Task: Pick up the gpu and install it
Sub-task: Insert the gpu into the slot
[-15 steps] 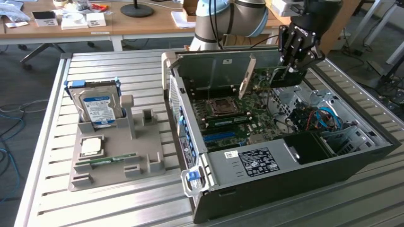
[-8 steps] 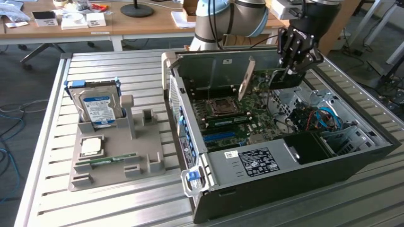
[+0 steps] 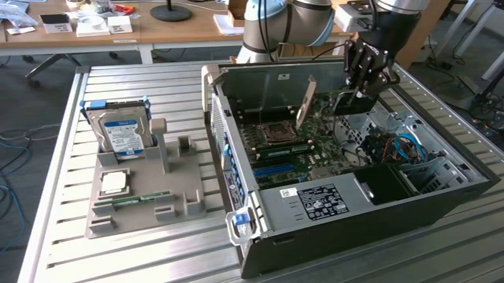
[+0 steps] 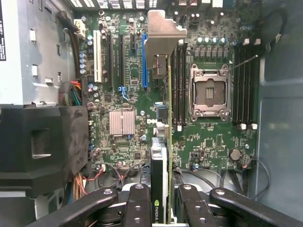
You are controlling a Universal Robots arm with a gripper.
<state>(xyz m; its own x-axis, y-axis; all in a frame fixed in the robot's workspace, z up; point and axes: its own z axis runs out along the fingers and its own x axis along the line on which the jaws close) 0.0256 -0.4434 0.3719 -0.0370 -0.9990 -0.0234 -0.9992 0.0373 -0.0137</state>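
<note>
The gpu (image 4: 160, 156), a thin black card seen edge-on, hangs over the motherboard (image 4: 123, 123) inside the open computer case (image 3: 441, 200). Its pale metal bracket (image 4: 163, 33) is at the end away from me. My gripper (image 4: 161, 194) is shut on the card's near end, one finger (image 4: 138, 203) on each side. In the exterior view the gripper (image 3: 360, 91) is above the case's back right area, with the black card (image 3: 353, 103) below it and the bracket (image 3: 305, 103) standing upright. A blue expansion slot (image 4: 144, 61) lies just beside the card's line.
A CPU socket (image 4: 208, 92) and memory slots sit beside the card. A black drive cage (image 4: 42, 142) and cables flank the board. On the exterior view's left, a grey fixture (image 3: 189, 203) holds a blue-labelled hard drive (image 3: 122, 132) and a green memory stick (image 3: 130, 199).
</note>
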